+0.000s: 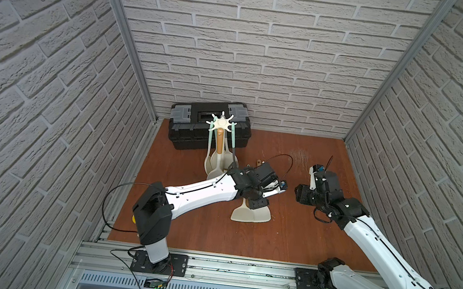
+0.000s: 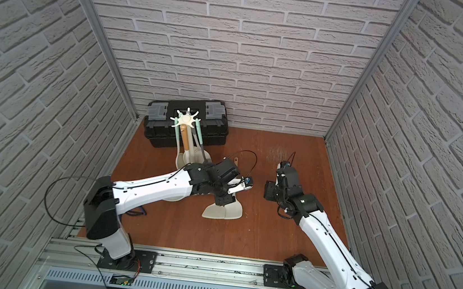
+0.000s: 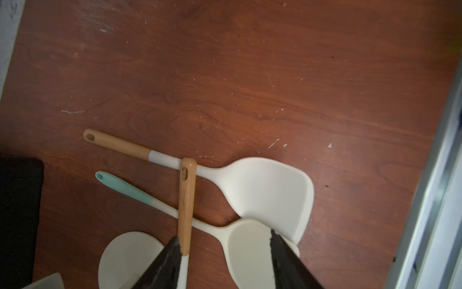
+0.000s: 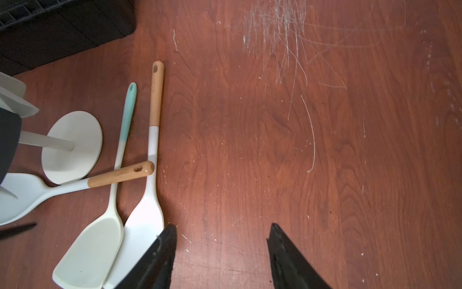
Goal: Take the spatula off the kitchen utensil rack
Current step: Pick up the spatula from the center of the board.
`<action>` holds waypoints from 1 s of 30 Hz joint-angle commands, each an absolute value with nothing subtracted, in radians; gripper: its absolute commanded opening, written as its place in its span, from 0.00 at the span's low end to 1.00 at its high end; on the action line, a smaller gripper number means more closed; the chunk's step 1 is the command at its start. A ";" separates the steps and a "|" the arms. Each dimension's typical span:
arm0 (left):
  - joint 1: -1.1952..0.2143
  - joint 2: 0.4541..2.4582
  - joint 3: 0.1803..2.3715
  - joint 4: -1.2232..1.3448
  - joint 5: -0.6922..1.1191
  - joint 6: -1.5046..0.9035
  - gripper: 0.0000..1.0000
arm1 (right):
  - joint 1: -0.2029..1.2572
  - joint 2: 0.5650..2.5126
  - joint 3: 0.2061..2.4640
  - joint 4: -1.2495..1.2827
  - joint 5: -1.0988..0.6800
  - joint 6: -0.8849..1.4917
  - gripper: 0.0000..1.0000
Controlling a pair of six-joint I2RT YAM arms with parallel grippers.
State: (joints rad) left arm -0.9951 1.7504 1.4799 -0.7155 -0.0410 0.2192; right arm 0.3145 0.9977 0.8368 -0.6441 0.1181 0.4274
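Spatula (image 3: 186, 200) (round wooden handle, white neck) runs beside the spread left fingers (image 3: 162, 267); right fingers (image 4: 155, 262) spread too.

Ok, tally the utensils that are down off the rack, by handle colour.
Wooden-handled: 2, the long spatula and the angled utensil
Teal-handled: 1, the teal spatula
Total: 3

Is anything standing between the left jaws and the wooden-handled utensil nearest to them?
Nothing visible does. The wooden handle runs between the open jaws of the left gripper, close to one of them, crossing over the mint-handled spatula.
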 commanded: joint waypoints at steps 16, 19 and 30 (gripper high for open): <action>-0.835 2.123 1.810 -0.912 0.072 0.375 0.56 | 0.309 1.098 0.747 -0.518 -0.031 0.459 0.58; -0.825 2.171 1.850 -0.927 0.092 0.382 0.54 | 0.308 1.102 0.741 -0.507 -0.026 0.457 0.58; -0.815 2.234 1.889 -0.984 0.139 0.407 0.52 | 0.309 1.141 0.733 -0.474 -0.033 0.462 0.58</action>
